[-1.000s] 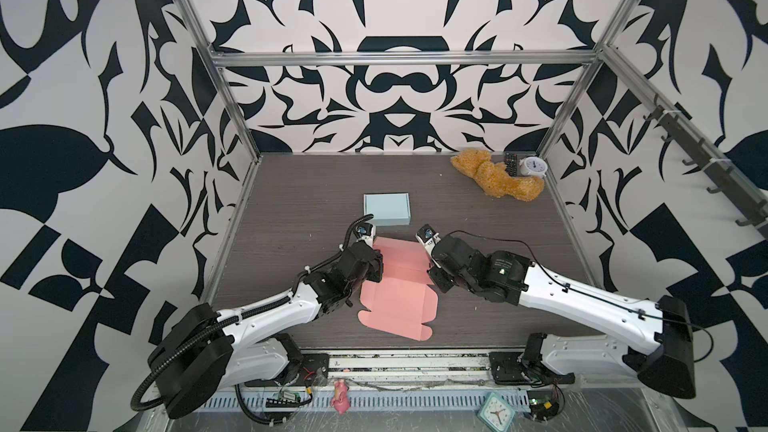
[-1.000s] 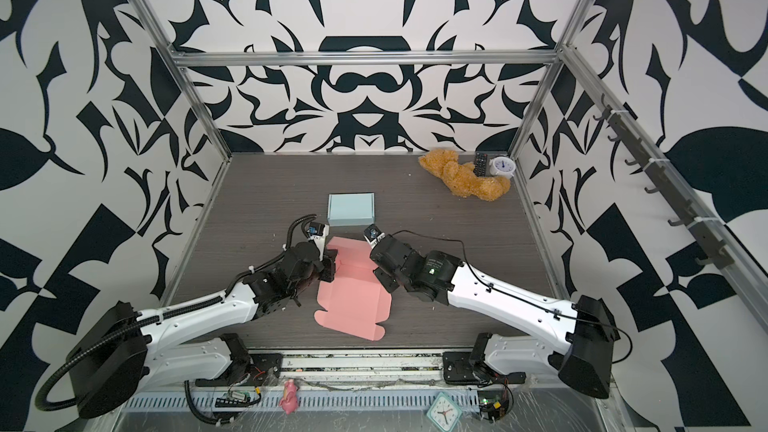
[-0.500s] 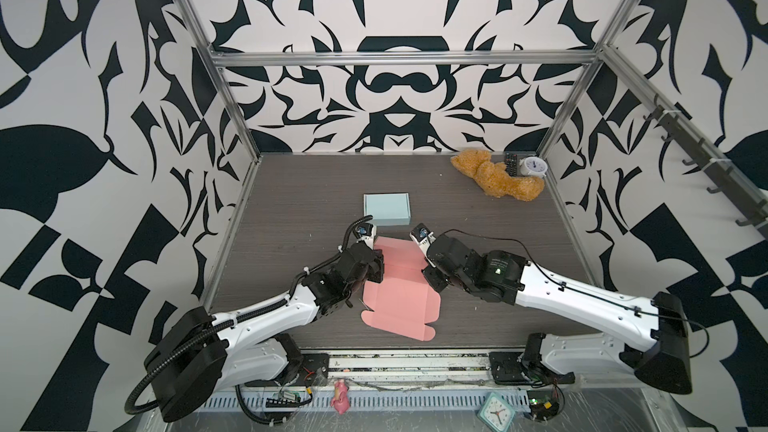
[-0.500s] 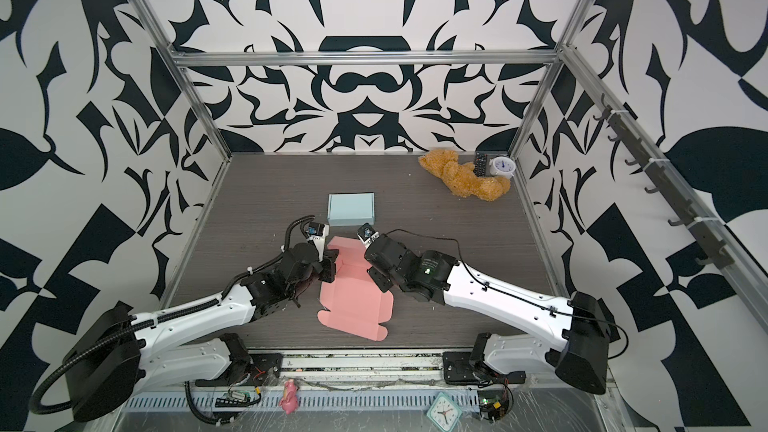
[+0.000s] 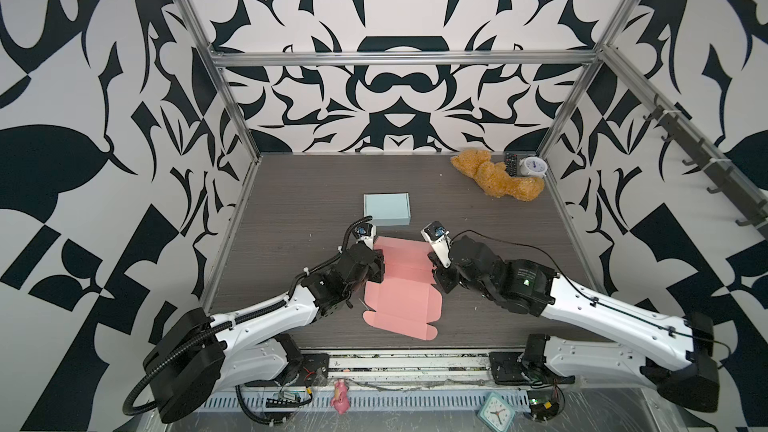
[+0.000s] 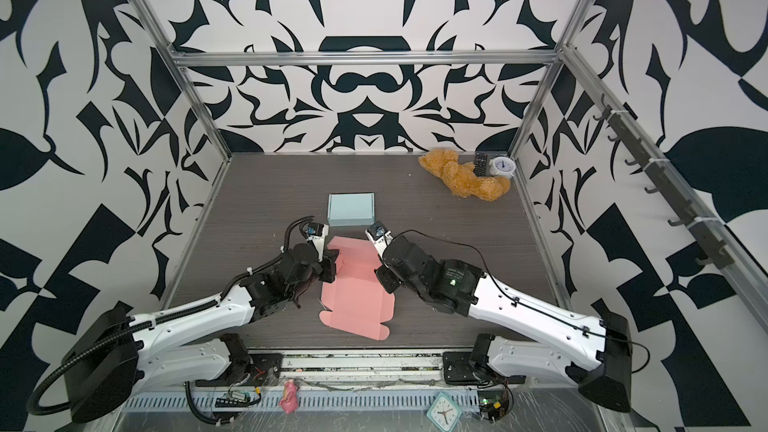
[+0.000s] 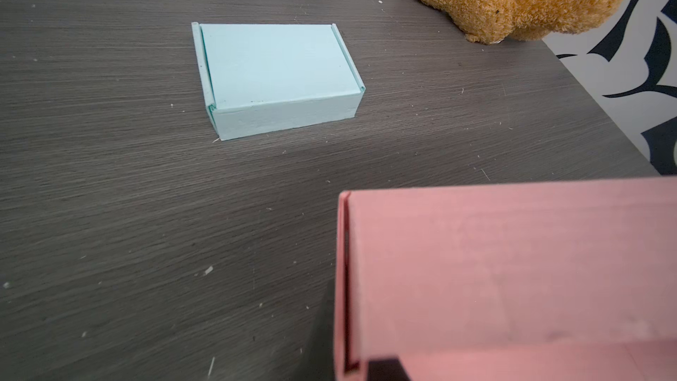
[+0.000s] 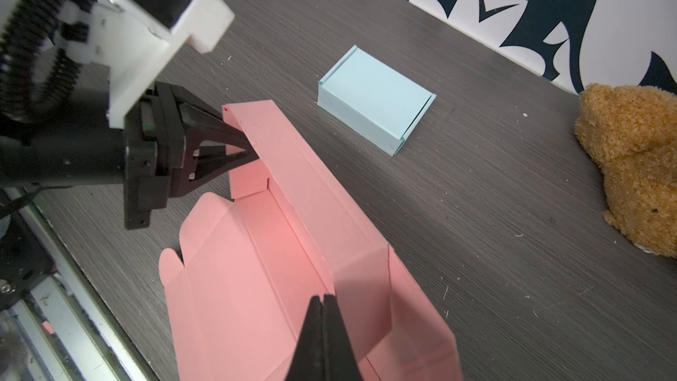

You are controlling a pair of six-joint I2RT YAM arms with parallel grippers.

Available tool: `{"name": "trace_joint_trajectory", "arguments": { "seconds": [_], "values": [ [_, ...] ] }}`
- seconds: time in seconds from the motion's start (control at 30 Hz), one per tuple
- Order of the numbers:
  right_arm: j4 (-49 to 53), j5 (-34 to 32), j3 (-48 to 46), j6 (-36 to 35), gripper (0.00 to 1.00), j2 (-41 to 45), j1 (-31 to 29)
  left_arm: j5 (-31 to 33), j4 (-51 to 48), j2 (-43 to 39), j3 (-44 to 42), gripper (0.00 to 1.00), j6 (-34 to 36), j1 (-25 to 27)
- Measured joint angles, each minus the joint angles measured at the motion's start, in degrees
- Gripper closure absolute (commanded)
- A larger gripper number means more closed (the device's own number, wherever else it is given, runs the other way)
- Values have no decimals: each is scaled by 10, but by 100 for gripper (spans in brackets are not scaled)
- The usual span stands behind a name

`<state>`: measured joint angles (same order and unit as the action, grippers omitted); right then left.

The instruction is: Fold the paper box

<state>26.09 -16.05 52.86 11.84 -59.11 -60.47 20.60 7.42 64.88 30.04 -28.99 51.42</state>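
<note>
Paper box (image 5: 401, 297) on dark woodgrain tabletop (image 5: 291, 201)

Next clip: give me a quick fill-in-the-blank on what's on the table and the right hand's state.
1. The unfinished paper box lying open between the arms is ___.
2. The closed box behind it is light ___.
3. The teddy bear lies in the far ___ corner of the table.
4. The right hand is ___, fingertips touching.
Missing words: pink; blue; right; shut.
</note>
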Motion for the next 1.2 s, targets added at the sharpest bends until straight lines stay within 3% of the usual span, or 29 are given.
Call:
{"name": "trace_joint_trajectory", "arguments": {
  "seconds": [0.17,0.5,0.9,1.2],
  "values": [
    [-10,10,-43,0,98,45,0,3,0,-9,-1,96,-4,0],
    [-46,19,-158,14,100,223,0,15,-1,-42,-8,96,-10,0],
    [-187,70,-322,30,100,372,0,-11,-32,-92,-16,97,-33,-21],
    [-256,93,-373,15,100,410,0,-48,-34,-119,-16,97,-57,-39]
  ]
}}
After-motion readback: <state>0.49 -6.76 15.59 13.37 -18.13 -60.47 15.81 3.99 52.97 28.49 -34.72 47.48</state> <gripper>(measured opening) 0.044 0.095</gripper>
